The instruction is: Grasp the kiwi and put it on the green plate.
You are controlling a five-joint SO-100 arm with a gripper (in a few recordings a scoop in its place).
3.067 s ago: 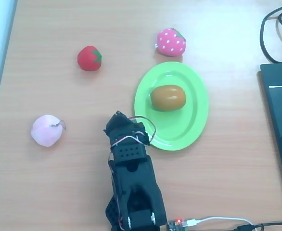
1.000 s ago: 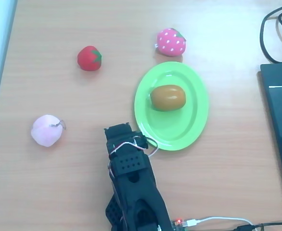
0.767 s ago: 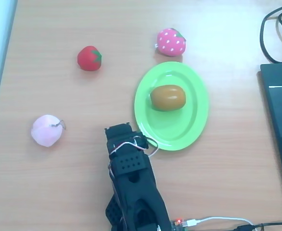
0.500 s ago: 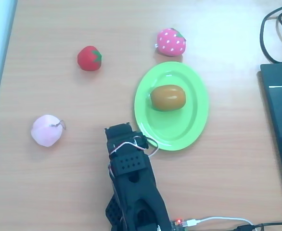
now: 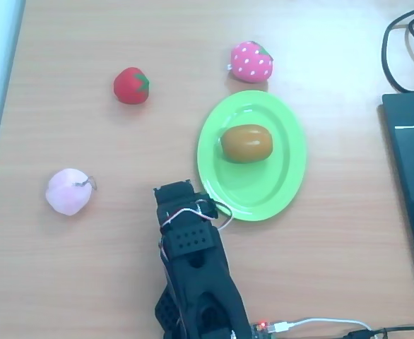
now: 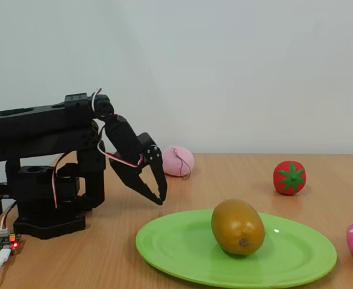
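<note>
the kiwi (image 6: 237, 227) sits mid-plate (image 6: 182, 257), lower right of the fixed view. the gripper (image 6: 158, 197) hangs left of it, fingers seemingly closed and empty.

2 cameras. Overhead view looks straight down on the counter (image 5: 320, 268) from well above; arm base at the bottom edge, arm reaching up-frame. Fixed view sits low, near counter (image 6: 116, 265) level, close in, facing a pale wall; arm at left. Both share the green plate (image 5: 285, 191) (image 6: 297, 265), the kiwi (image 5: 246, 143) (image 6: 237, 227) on it, the claw (image 5: 181, 192) (image 6: 157, 195) and the scattered fruits.
</note>
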